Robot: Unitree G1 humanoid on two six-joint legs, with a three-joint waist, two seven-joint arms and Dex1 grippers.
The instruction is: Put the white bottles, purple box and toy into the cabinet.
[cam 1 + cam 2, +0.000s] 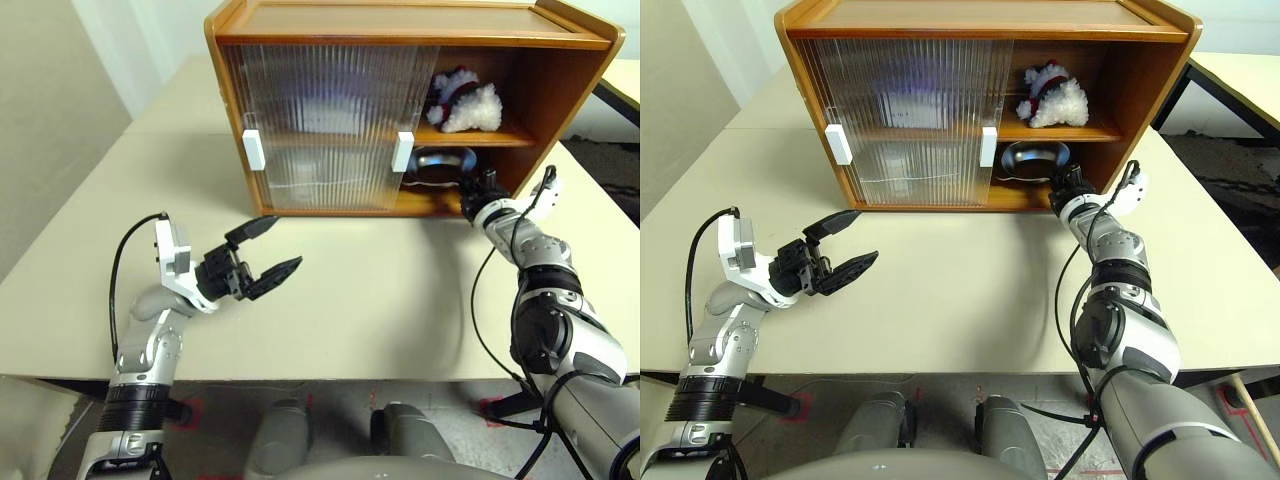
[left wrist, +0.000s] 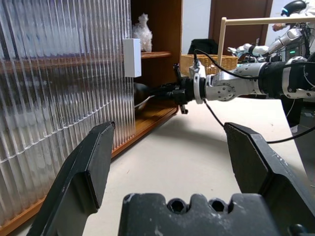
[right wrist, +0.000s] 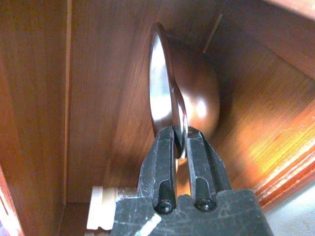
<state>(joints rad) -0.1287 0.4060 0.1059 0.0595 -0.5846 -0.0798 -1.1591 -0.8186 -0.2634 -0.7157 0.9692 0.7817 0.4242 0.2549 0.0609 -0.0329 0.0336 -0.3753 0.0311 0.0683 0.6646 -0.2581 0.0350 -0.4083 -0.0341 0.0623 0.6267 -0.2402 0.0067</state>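
One cabinet [image 1: 400, 25] stands on the pale table [image 1: 380, 300], with two ribbed sliding doors [image 1: 320, 125] pushed to the robot's left and overlapping, each bearing one white handle, so two handles in all [image 1: 254, 149]; the right half of the cabinet lies open. One toy [image 1: 466, 100] sits on the upper shelf in that open half, fluffy white with a bit of red and dark showing; one shallow metal bowl [image 1: 1032, 160] is on the lower shelf just beneath it. Through the ribbed doors there are only pale blurs on both shelves; I cannot tell from here what they are or how many.

Two grippers: the left gripper [image 1: 262, 255] hangs over the table in front of the closed doors, apart from everything, its two black fingers spread wide with nothing between them; the right gripper [image 1: 478, 190] reaches into the lower open compartment.

The head views leave the right fingertips lost against the bowl; the right wrist view settles it, showing the two fingers [image 3: 162, 167] pinched on the bowl's thin rim [image 3: 170, 98], the bowl seen edge-on against the wooden back wall. The left wrist view adds the side-on picture: the right gripper [image 2: 167, 91] stretched level to the bowl's edge, a wicker basket [image 2: 206, 61] beyond the table, and another robot's arm [image 2: 290, 34] in the far background.
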